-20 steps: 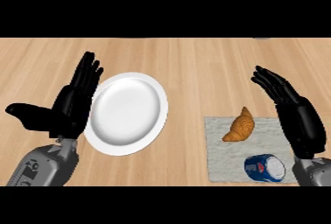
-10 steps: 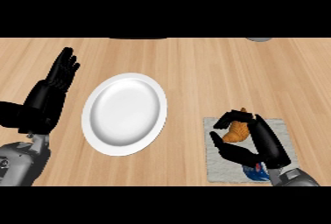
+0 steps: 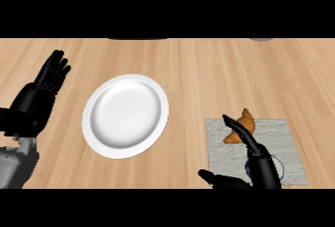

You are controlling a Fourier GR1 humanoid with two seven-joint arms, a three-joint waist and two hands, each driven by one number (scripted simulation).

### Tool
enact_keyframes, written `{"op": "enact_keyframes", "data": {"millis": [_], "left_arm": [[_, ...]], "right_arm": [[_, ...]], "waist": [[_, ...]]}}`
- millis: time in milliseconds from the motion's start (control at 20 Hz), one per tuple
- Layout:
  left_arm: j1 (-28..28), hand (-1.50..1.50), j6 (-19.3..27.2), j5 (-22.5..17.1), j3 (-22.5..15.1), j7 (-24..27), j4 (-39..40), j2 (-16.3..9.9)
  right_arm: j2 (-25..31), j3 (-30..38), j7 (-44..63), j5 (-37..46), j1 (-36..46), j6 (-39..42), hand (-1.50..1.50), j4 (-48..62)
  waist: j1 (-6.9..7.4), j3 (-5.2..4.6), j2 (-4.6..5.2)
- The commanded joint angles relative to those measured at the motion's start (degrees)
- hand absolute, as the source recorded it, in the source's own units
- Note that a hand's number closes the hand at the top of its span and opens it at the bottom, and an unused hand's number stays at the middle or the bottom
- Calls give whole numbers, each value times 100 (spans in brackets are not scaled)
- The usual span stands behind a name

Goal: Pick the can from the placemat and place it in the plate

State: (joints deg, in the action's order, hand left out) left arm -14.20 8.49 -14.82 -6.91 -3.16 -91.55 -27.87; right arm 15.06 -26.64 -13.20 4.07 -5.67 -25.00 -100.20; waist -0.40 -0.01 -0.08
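Note:
The white plate [image 3: 126, 115] lies left of centre on the wooden counter. At the lower right is a grey placemat [image 3: 291, 133] with a brown croissant [image 3: 243, 126] at its far left corner. Only slivers of the blue can [image 3: 281, 170] show on the mat, at both sides of my right hand [image 3: 262, 166], which covers the rest. That hand is open, with its fingers stretched toward the croissant and its thumb spread to the left. My left hand [image 3: 36, 99] rests open at the left edge, fingers up.
The counter's wooden top [image 3: 216, 71] stretches away behind the plate and the mat. A dark object [image 3: 137, 39] and a grey one [image 3: 262, 39] just show at the counter's far edge.
My right hand has dropped lower and nearer the view's bottom edge, over the can, which is now almost hidden. My left hand has drifted slightly left.

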Motion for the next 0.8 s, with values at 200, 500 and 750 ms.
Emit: {"op": "enact_keyframes", "data": {"millis": [200, 500, 750], "left_arm": [[-22, 0, -72, 154, 60, 93, 153, 108], [-159, 0, -78, 103, 157, -139, 152, 25], [-332, 0, -166, 155, 74, -140, 161, 75]], "right_arm": [[1541, 525, 1887, 985, -334, 174, -150, -1688], [2991, 618, 3960, 1189, -328, 1592, -150, -2052], [3622, 594, 5505, 570, 72, 2832, -150, -2460]], "waist": [[-85, -19, -17], [-74, -46, -8], [61, -30, 40]]}}
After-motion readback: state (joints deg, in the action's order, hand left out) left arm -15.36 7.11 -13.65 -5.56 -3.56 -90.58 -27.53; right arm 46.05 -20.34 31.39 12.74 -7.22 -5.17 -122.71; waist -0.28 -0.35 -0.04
